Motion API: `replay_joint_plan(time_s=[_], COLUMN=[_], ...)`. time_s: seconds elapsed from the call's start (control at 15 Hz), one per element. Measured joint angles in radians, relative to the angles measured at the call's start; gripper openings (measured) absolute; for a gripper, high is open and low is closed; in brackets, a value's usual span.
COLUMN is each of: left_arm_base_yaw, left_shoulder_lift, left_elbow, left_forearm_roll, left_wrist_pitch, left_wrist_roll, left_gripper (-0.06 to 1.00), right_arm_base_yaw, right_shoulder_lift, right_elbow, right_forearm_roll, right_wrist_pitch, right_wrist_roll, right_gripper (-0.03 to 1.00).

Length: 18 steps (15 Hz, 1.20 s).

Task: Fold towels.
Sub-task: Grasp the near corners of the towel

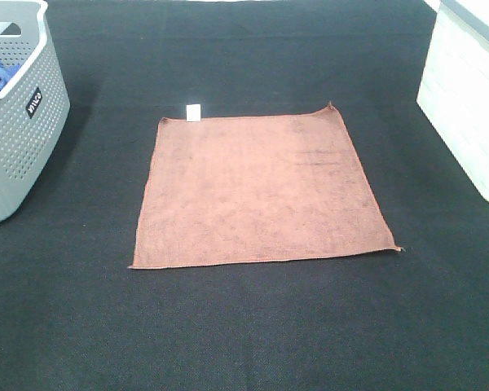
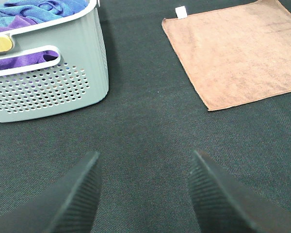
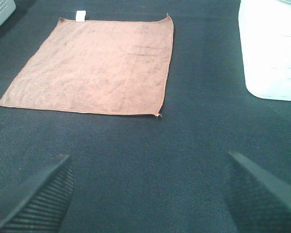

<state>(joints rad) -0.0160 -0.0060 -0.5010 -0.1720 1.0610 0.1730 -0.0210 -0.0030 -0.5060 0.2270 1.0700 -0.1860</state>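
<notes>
A square terracotta towel (image 1: 261, 189) lies flat and unfolded in the middle of the dark table, with a small white tag (image 1: 193, 112) on its far edge. It also shows in the left wrist view (image 2: 237, 53) and in the right wrist view (image 3: 97, 65). Neither gripper shows in the exterior view. My left gripper (image 2: 144, 194) is open and empty, over bare table near the grey basket, short of the towel's left side. My right gripper (image 3: 148, 194) is open wide and empty, over bare table short of the towel's near right corner (image 3: 158, 115).
A grey perforated basket (image 1: 16, 122) holding blue and purple cloths (image 2: 34, 12) stands at the far left. A white bin (image 1: 469, 98) stands at the far right. Dark table surface (image 1: 253, 326) lies in front of the towel.
</notes>
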Motion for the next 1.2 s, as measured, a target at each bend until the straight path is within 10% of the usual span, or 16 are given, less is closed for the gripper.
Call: replay_joint_plan(time_s=[1.2], left_arm_base_yaw=[0.000], left_shoulder_lift=[0.000], left_elbow=[0.000], left_forearm_roll=[0.000], left_wrist_pitch=[0.000], left_wrist_roll=[0.000], left_gripper=[0.53], right_arm_base_yaw=[0.000], right_shoulder_lift=[0.000], right_elbow=[0.000], right_forearm_roll=[0.002], right_wrist_pitch=[0.000], right_wrist_roll=[0.000], right_gripper=[0.79])
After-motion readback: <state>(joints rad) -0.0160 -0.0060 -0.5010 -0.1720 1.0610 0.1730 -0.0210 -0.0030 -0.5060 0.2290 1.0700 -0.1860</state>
